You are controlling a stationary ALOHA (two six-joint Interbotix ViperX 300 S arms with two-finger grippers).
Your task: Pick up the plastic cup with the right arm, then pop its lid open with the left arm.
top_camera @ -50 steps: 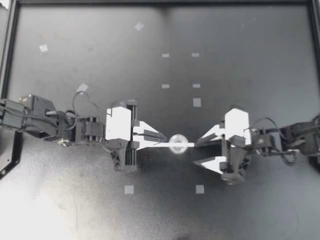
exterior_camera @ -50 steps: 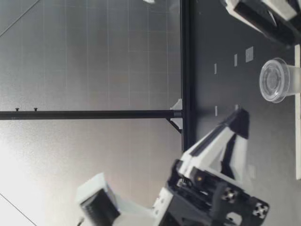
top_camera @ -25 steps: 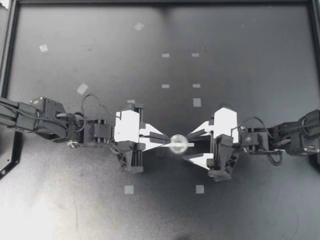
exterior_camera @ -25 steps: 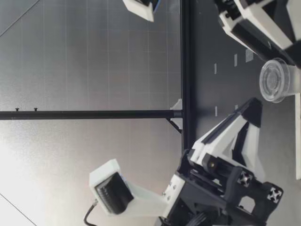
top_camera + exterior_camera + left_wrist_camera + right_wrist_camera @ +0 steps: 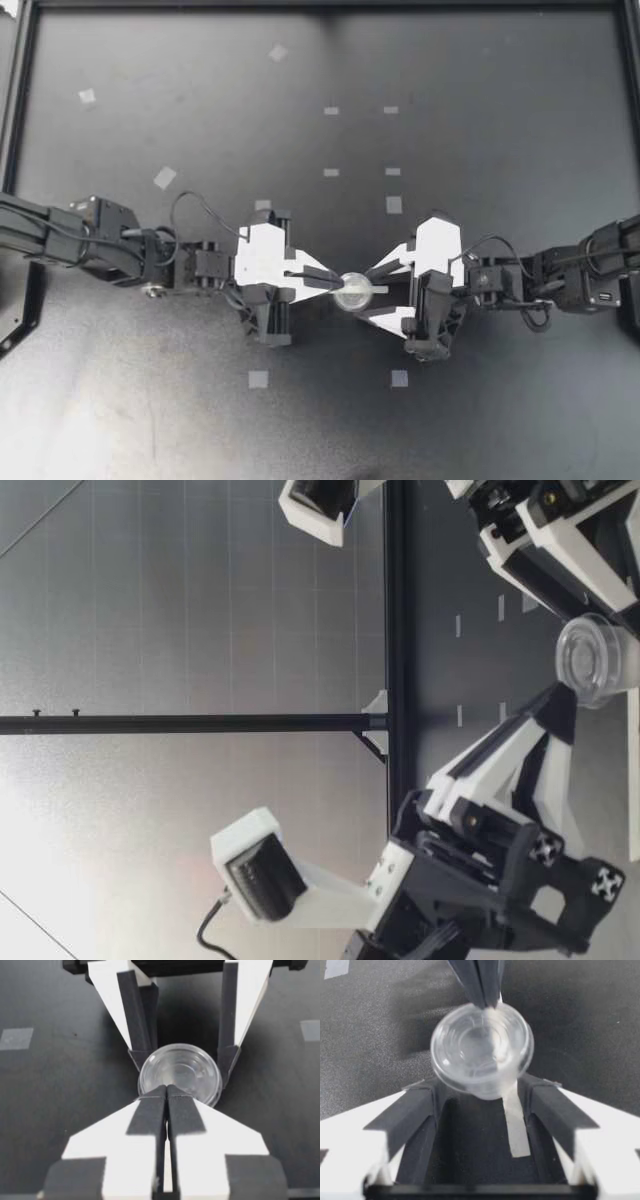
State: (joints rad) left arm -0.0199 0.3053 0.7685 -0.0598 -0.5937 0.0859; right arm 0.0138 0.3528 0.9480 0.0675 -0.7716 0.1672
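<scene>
A small clear plastic cup [image 5: 351, 290] stands upright on the black table, on a white tape strip [image 5: 380, 289]. My left gripper [image 5: 334, 283] is shut with nothing between its fingers, and its tips rest against the cup's near side [image 5: 180, 1072]. My right gripper [image 5: 368, 292] is open, with one finger on each side of the cup [image 5: 481, 1050] and neither visibly pressing it. In the low view the cup [image 5: 597, 660] sits between my left gripper [image 5: 560, 702] and a right finger [image 5: 585, 575]. The left wrist view shows the shut tips [image 5: 166, 1091] at the rim.
Small tape squares [image 5: 258, 379] [image 5: 399, 378] [image 5: 394, 204] dot the black table [image 5: 480, 130]. A black frame [image 5: 14, 120] borders it. In the low view, a black rail [image 5: 200, 723] crosses the grey wall behind the table's far edge.
Both arms have closed in toward the middle. The left gripper slid right up to the cup. The right gripper advanced left until its open fingers flank the cup.
</scene>
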